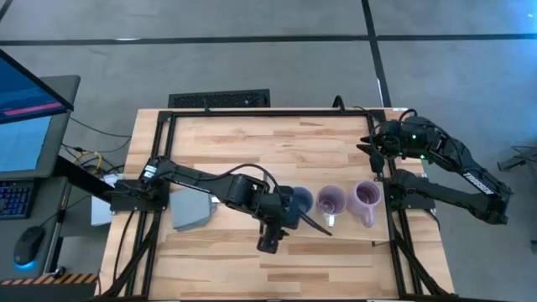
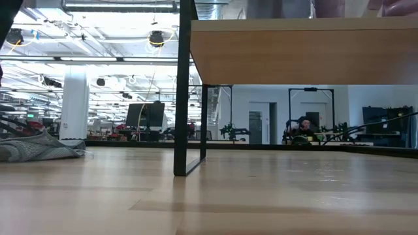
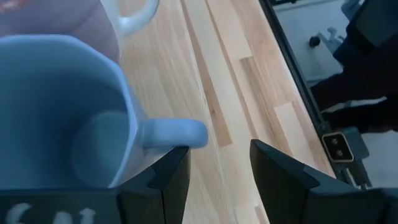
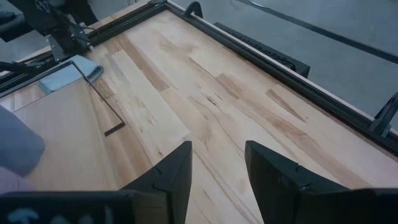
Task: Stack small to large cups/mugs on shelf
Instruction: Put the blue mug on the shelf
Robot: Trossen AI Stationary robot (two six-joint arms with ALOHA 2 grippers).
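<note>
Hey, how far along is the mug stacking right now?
Nothing is stacked yet: the blue-grey mug and two lavender mugs stand separately in a row on the shelf. In hand: the left gripper is open beside the blue-grey mug's handle. The right gripper waits open at the far right. All nesting remains.

— What do you see from desk height?
— The shelf (image 2: pixel 294 55), a light-wood panel, spans the upper right over you, resting on a thin black leg frame (image 2: pixel 186 98). The wooden desk (image 2: pixel 209 196) runs below it.
— Anything else?
— A grey cloth (image 2: pixel 36 147) lies at the far left. A person (image 2: pixel 304 127) sits far back in the room.
</note>
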